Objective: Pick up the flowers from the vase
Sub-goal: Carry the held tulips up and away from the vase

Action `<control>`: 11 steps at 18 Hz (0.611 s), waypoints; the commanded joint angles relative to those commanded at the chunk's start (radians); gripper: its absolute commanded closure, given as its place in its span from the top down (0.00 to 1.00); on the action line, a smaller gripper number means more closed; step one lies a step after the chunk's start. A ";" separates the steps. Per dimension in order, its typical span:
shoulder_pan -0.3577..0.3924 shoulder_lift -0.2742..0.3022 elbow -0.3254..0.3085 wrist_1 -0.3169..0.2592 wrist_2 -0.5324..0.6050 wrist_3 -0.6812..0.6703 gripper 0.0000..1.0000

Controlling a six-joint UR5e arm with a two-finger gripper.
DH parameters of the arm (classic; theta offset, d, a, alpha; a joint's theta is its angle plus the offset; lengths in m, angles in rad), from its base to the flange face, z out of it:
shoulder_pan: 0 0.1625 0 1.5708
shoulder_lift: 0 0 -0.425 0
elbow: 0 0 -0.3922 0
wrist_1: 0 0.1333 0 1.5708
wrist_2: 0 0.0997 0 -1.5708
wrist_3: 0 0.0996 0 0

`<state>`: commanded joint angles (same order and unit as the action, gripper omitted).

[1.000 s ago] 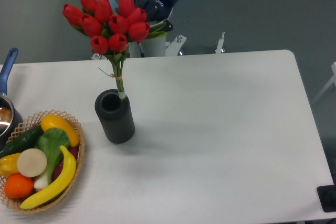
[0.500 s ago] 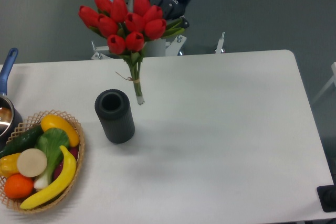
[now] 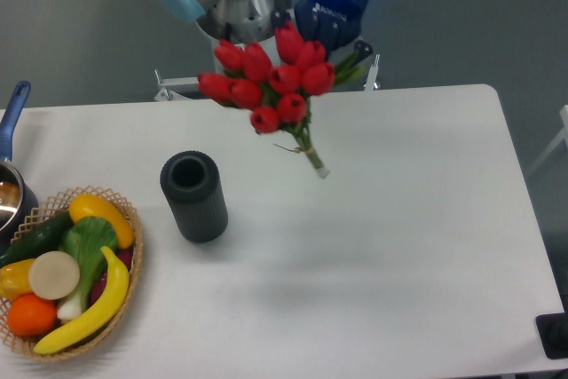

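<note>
Nearest the camera, well below and to the side of your gripper, sits a woven wicker basket point(image 3: 67, 277) heaped with smooth, rounded fruit and vegetables: a long yellow banana, an orange, a dark cucumber. It plays no part in the lift and is well apart from your load.

Closer to the gripper, though still below it and off to one side, stands the vase point(image 3: 194, 195), a short dark cylinder with a thick round rim and matte sides. Its mouth is vacant and it stands upright on the smooth white table point(image 3: 417, 237).

The flowers point(image 3: 271, 86) hang in the air directly under and in front of your gripper point(image 3: 342, 37), clear of the vase and table alike. The red buds are glossy and closed; the thin green stems are bound together and slant down and away, their cut end pointing at the tabletop.

You cannot see the fingers, because buds and leaves cover them, but the airborne bunch shows the gripper is clamped on it, seemingly near the leaves. That is your risk: the grip seems to be on soft foliage rather than the stems, so a quick swing could let the tilted bunch slip or pivot out.
</note>
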<state>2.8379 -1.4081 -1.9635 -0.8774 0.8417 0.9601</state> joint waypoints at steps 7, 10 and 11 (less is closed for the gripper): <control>-0.018 -0.055 0.083 -0.115 0.146 0.112 0.08; -0.029 -0.069 0.149 -0.245 0.194 0.172 0.07; -0.029 -0.075 0.175 -0.294 0.218 0.193 0.07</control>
<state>2.8087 -1.4833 -1.7889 -1.1715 1.0597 1.1533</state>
